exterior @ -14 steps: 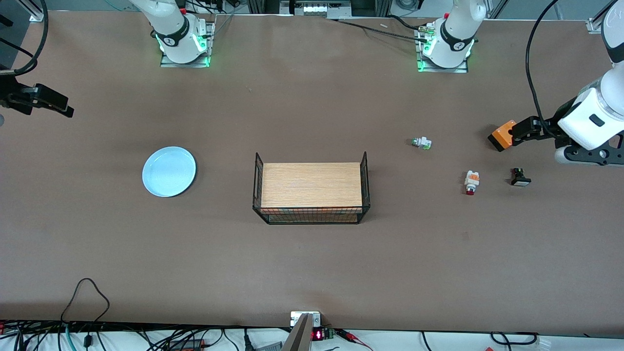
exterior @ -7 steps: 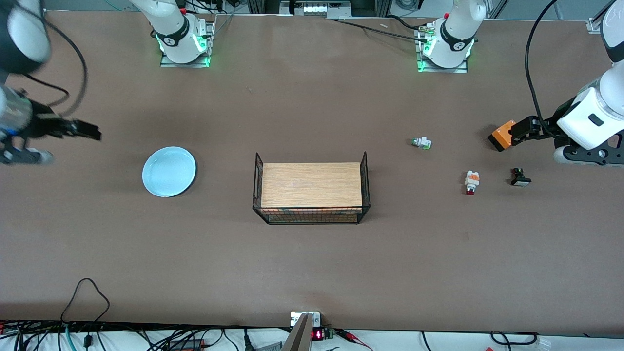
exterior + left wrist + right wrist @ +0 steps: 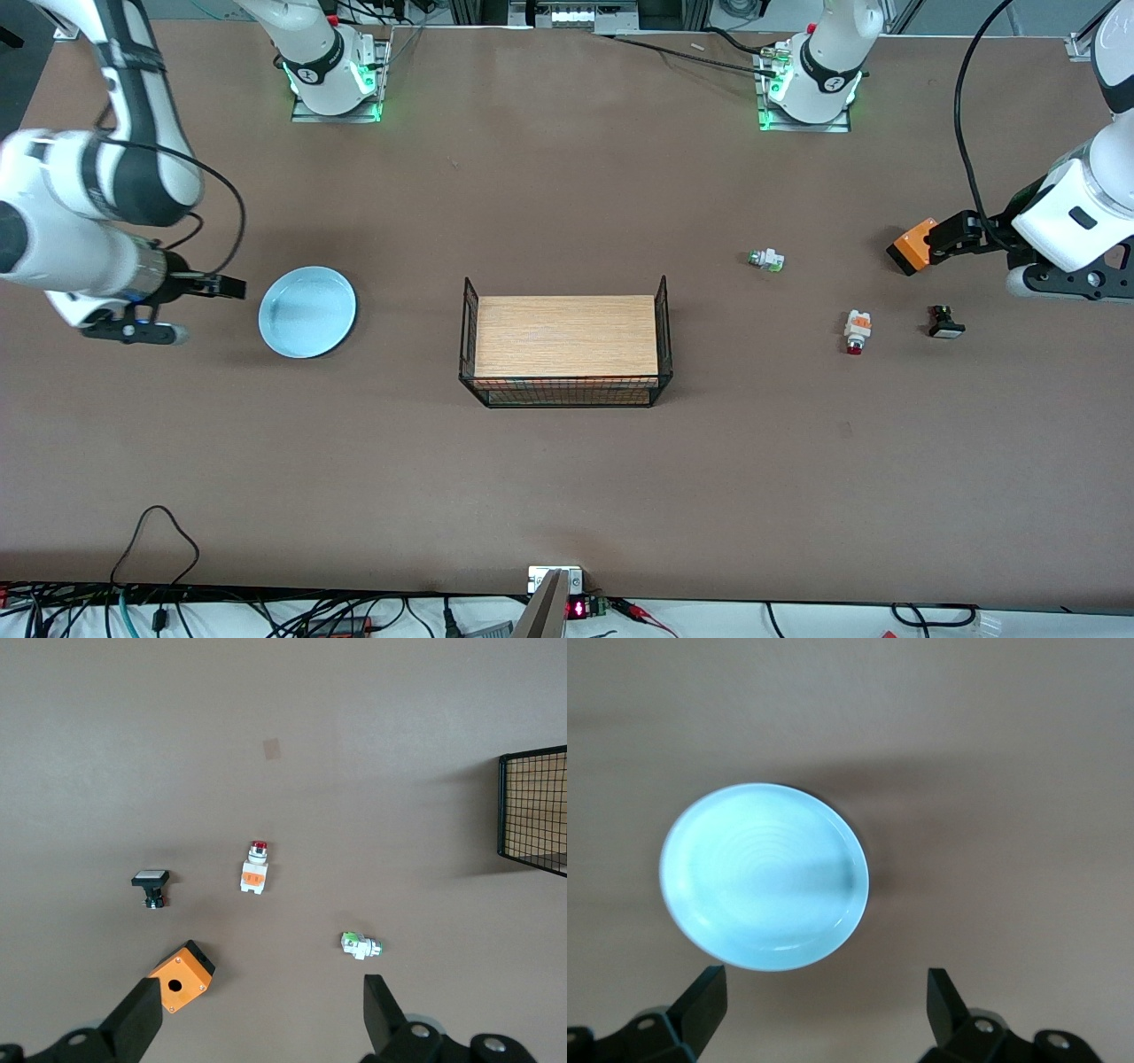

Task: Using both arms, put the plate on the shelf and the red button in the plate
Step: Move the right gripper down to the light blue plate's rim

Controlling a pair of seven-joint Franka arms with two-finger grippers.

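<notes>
The pale-blue plate (image 3: 307, 312) lies on the table toward the right arm's end; it also shows in the right wrist view (image 3: 764, 877). My right gripper (image 3: 226, 286) (image 3: 824, 1010) is open and empty, in the air just off the plate's rim at the table-end side. The red button (image 3: 856, 330) lies on its side toward the left arm's end; it also shows in the left wrist view (image 3: 254, 870). My left gripper (image 3: 952, 237) (image 3: 261, 1023) is open and empty, in the air over the table beside an orange box, apart from the red button.
A black wire basket (image 3: 567, 390) with a wooden board in it stands mid-table. An orange box (image 3: 914, 245) (image 3: 182, 976), a white part with green tip (image 3: 766, 260) (image 3: 361, 945) and a black part with white cap (image 3: 945, 322) (image 3: 151, 883) lie around the red button.
My right arm has swung in from the table's end and brought its gripper close beside the plate. The left arm and all the objects have not moved.
</notes>
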